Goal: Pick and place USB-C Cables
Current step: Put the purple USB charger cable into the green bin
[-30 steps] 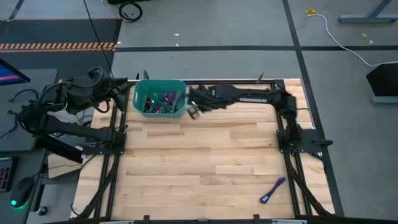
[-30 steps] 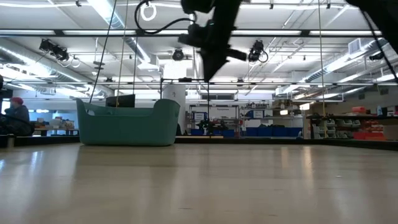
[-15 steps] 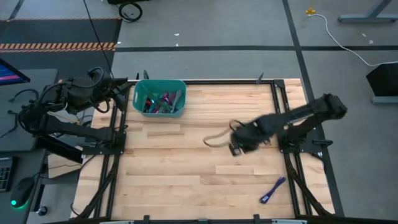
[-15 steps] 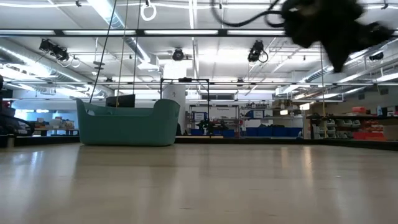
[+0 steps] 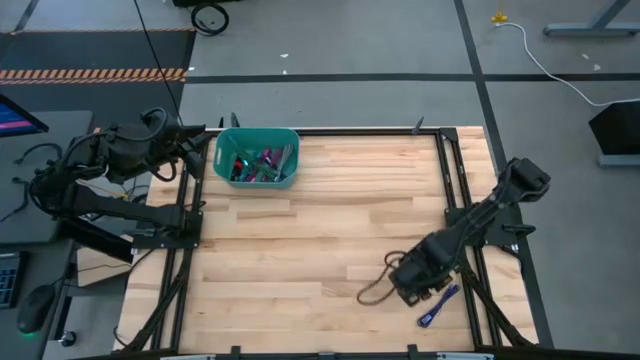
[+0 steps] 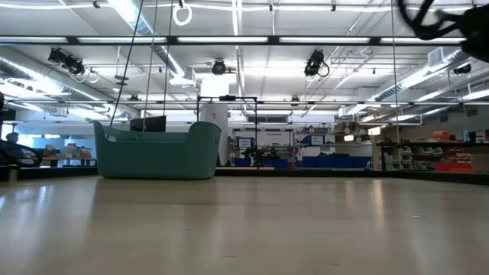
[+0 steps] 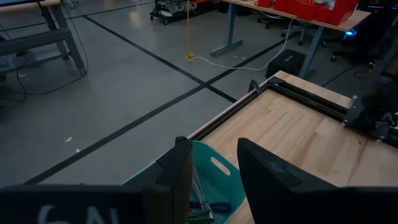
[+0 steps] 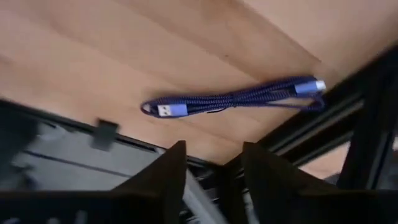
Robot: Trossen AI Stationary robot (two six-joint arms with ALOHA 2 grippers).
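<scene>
Purple braided cable (image 8: 233, 99) lies folded near the bench's (image 5: 300, 240) front-right corner. Right gripper (image 5: 412, 283) hovers beside it, fingers (image 8: 165, 171) apart. Only the right wrist view shows its plugs.

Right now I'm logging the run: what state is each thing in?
Purple cable: folded, flat on the table, not gripped.
Teal bin: upright, holding several cables.
Right gripper: low beside the purple cable, fingers apart, empty.
Left gripper: parked above the bin, fingers apart.
</scene>
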